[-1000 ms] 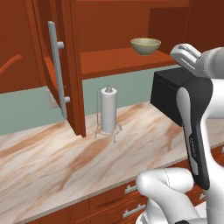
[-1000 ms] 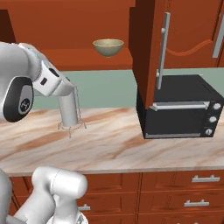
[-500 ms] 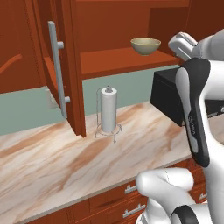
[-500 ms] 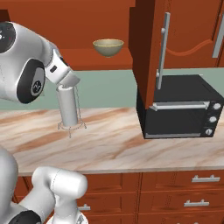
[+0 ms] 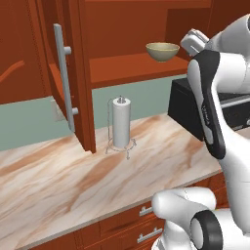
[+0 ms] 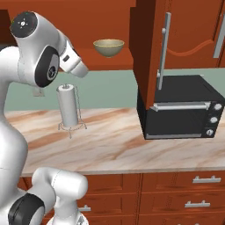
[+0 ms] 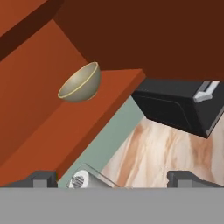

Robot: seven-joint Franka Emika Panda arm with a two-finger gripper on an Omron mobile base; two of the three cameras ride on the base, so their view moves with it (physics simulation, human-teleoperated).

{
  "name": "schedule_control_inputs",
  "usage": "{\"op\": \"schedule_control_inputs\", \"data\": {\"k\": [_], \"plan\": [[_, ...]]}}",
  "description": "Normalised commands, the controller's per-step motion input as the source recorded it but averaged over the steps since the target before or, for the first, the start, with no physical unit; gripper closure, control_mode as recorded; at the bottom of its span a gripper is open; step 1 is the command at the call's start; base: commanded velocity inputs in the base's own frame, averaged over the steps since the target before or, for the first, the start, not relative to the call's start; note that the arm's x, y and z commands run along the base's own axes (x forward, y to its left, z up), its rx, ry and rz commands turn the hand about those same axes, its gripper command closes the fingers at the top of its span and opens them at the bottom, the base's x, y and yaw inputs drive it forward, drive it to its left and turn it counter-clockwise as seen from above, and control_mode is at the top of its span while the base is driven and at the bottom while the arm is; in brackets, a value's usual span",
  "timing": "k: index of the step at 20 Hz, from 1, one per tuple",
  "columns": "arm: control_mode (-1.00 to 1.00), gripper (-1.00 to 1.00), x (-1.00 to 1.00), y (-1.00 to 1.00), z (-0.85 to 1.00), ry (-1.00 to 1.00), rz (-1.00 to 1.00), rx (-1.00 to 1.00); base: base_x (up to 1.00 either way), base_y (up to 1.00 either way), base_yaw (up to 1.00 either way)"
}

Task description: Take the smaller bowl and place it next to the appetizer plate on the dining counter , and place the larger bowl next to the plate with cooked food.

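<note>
The smaller bowl (image 5: pixel 162 51) (image 6: pixel 108 47) (image 7: pixel 81 83) is plain olive-tan and stands upright on the open cabinet's red-brown shelf (image 5: pixel 127 73). My gripper (image 7: pixel 114 180) is open with nothing between its fingertips (image 7: pixel 41 178). It is raised in front of the shelf and about level with the bowl. The bowl lies ahead of it, up and to the left in the hand view, still well apart. The larger bowl, both plates and the dining counter are out of view.
A paper towel roll on a wire stand (image 5: pixel 121 128) (image 6: pixel 68 107) stands on the marble counter (image 5: pixel 73 180) under the shelf. A black toaster oven (image 6: pixel 180 107) (image 7: pixel 175 105) sits to its right. Open cabinet doors (image 5: pixel 68 83) (image 6: pixel 151 52) flank the shelf.
The arm has swung upward, lifting the hand from beside the paper towel roll to shelf height. The bowl has not moved, and the gripper has stayed open.
</note>
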Motion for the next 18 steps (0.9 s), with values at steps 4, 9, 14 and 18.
{"op": "schedule_control_inputs", "data": {"k": [4, 9, 14, 18], "plan": [[-1.00, -1.00, 0.58, 0.00, -0.01, 0.00, 0.00, 0.00, 0.00, 0.00, 0.00], [-1.00, -1.00, 0.57, 0.00, -0.02, 0.03, 0.00, 0.00, 0.00, 0.00, 0.00], [-1.00, -1.00, 0.53, -0.06, 0.00, 0.05, 0.00, 0.00, 0.00, 0.00, 0.00], [-1.00, -1.00, 0.57, -0.09, -0.04, 0.04, 0.00, 0.00, 0.00, 0.00, 0.00]]}}
